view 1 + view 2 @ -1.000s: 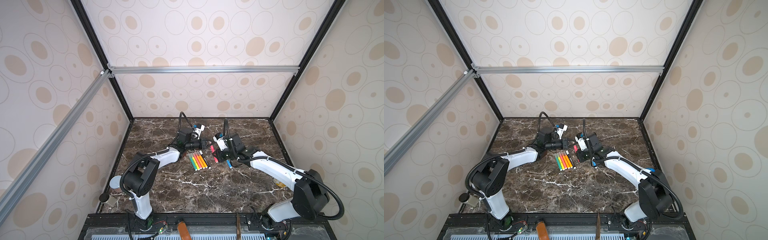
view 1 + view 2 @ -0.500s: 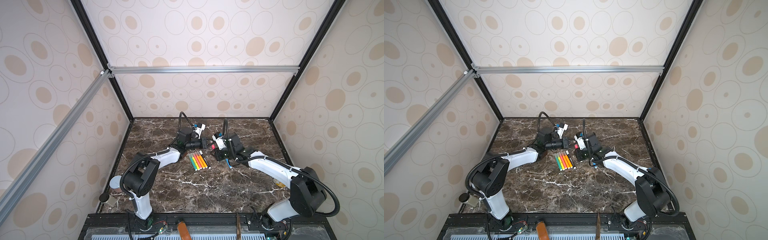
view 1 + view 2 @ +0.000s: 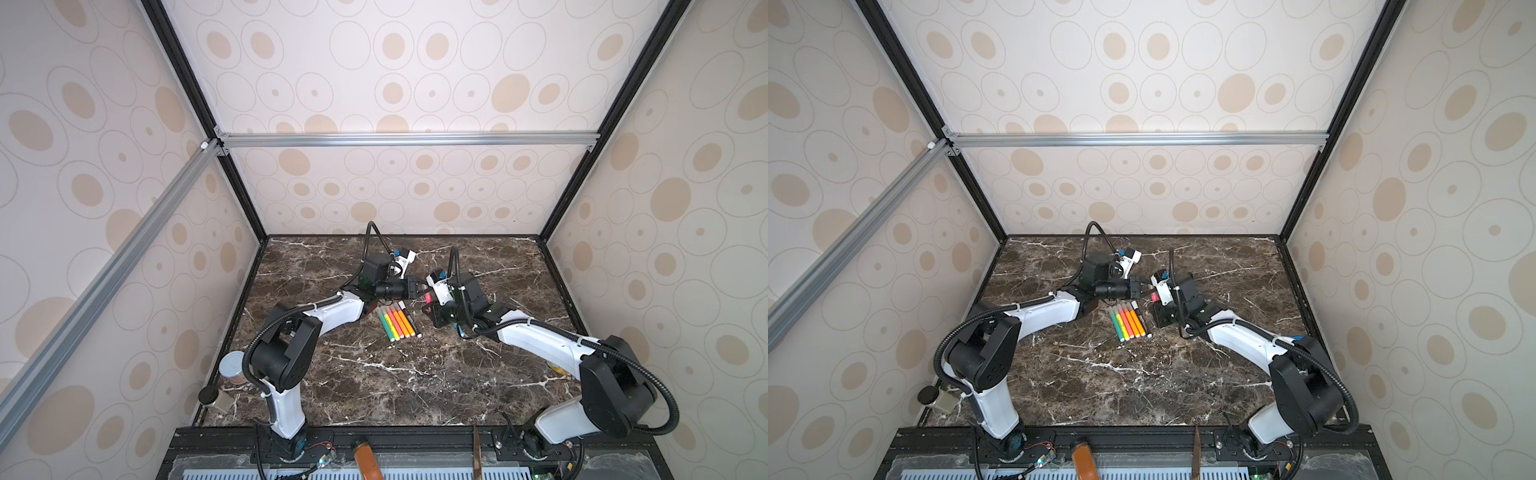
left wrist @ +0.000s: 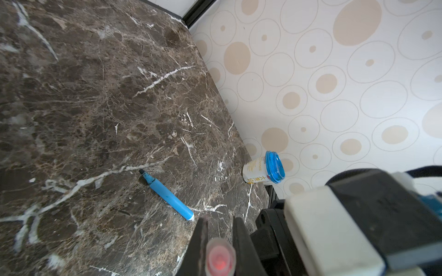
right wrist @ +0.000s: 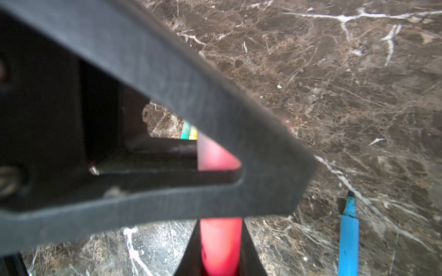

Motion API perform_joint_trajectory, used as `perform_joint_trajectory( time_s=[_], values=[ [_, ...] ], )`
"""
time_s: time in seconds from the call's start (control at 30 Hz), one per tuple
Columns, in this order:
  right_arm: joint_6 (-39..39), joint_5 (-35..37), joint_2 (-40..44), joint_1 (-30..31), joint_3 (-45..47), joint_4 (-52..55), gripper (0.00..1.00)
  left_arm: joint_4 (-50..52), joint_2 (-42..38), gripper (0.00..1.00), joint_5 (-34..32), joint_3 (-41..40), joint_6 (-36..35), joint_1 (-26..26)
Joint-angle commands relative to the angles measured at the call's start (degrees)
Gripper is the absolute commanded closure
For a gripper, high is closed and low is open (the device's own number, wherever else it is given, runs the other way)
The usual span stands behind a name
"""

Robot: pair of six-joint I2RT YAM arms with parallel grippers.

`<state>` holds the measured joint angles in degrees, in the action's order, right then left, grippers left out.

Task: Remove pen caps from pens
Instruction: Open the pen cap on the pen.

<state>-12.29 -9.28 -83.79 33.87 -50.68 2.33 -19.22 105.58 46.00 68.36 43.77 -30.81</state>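
A pink pen is held off the table between both grippers; in both top views the pink pen shows as a short bright stub. My right gripper is shut on its barrel. My left gripper is shut on its translucent pen cap, seen end-on with pink inside. One left finger crosses the right wrist view. Several capped pens lie in a row on the marble. A blue pen lies uncapped nearby.
A small cup with a blue lid stands at the table's right edge by the wall. Two jars sit at the front left corner. Patterned walls close in three sides of the marble table.
My right gripper has moved down a little at the pink pen. The left arm has held still.
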Motion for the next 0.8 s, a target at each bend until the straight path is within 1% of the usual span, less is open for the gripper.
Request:
perform_joint_trajectory(
  time_s=[0.0, 0.13, 0.27, 0.5, 0.7, 0.77],
  values=[
    [-0.6, 0.7, 3.8, 2.2, 5.4, 3.5, 1.00, 2.7, 1.2, 1.00, -3.5, 7.8, -4.2, 3.7],
    [-2.2, 2.2, 7.2, 4.3, 9.8, 3.5, 1.00, 7.3, 3.8, 1.00, -4.2, 14.0, -5.8, 6.3],
    [-3.3, 3.5, 9.0, 6.7, 12.0, 4.5, 1.00, 10.2, 7.0, 1.00, -4.4, 20.5, -6.8, 8.0],
    [-5.1, 4.5, 10.3, 8.1, 13.0, 8.1, 1.00, 21.4, 11.8, 1.00, -10.4, 34.8, -12.4, 9.4],
    [-7.4, 4.2, 11.5, 8.2, 14.4, 10.0, 1.00, 27.4, 14.2, 1.00, -14.7, 43.5, -15.1, 11.1],
    [-7.9, 4.2, 12.4, 8.2, 15.3, 10.0, 1.00, 29.1, 15.6, 1.00, -14.9, 47.0, -15.4, 12.1]
  ],
)
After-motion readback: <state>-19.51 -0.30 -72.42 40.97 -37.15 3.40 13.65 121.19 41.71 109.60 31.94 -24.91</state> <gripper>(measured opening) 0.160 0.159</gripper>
